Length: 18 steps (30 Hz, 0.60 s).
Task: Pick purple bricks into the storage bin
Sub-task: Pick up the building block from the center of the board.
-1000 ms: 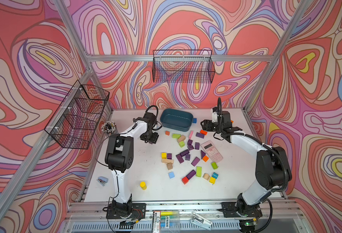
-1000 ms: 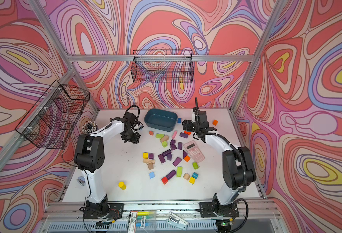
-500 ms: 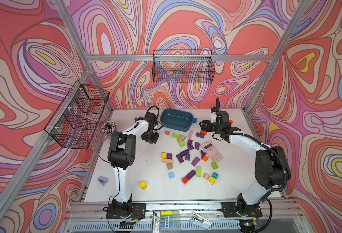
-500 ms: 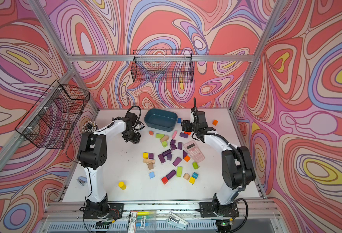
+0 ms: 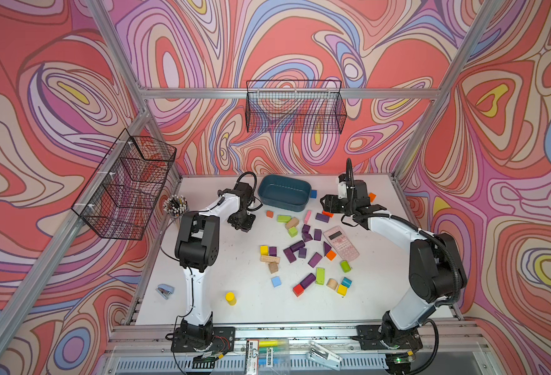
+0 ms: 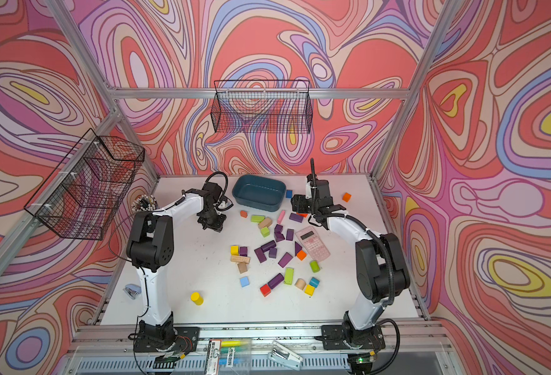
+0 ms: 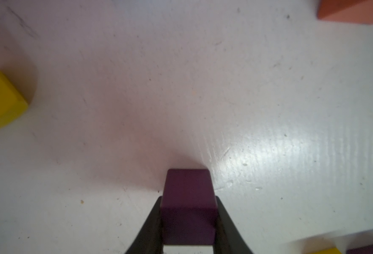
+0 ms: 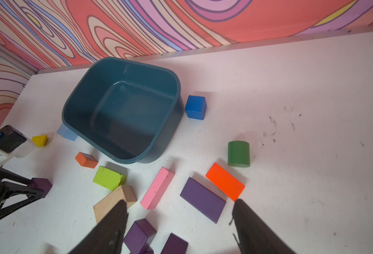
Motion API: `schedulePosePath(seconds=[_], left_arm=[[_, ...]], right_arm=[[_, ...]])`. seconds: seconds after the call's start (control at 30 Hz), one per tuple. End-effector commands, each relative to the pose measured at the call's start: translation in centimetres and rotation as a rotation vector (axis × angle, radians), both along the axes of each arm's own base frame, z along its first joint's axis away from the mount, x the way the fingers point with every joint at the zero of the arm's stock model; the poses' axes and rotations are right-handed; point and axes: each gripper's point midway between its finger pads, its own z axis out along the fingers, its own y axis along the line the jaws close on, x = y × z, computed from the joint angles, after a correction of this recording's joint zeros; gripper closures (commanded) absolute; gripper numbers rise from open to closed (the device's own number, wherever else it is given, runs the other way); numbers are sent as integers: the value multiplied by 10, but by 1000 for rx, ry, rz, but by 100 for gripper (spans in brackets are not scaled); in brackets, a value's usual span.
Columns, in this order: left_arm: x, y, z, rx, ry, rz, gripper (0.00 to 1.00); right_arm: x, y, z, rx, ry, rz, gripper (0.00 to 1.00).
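left wrist, left gripper (image 7: 188, 199) has closed on purple brick (image 7: 187, 189)

Both top views: high at front, far off, looking down on whole table (image 5: 235, 259). Left wrist view: very near table, facing down past purple cube (image 7: 188, 191). Right wrist view: near, slanting toward storage bin (image 8: 137, 83), also in both top views

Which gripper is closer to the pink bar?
Right. The right gripper hangs open right beside the pink bar. The left gripper, shut on a purple cube, sits farther off, past the green block.
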Motion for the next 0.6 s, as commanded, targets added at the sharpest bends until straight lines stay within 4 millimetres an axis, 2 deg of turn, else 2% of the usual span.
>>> schedulePosePath(seconds=[0.0,0.17,0.57], left_arm=[[4,2,4,9,-11,5,72],[8,1,15,-4,-60,33,76],[9,-8,44,-77,-158,53,77]], right_arm=[[3,5,-1,-5,-2,19,21],[4,6,-3,-11,-1,27,21],[8,6,-8,-20,-6,35,21]])
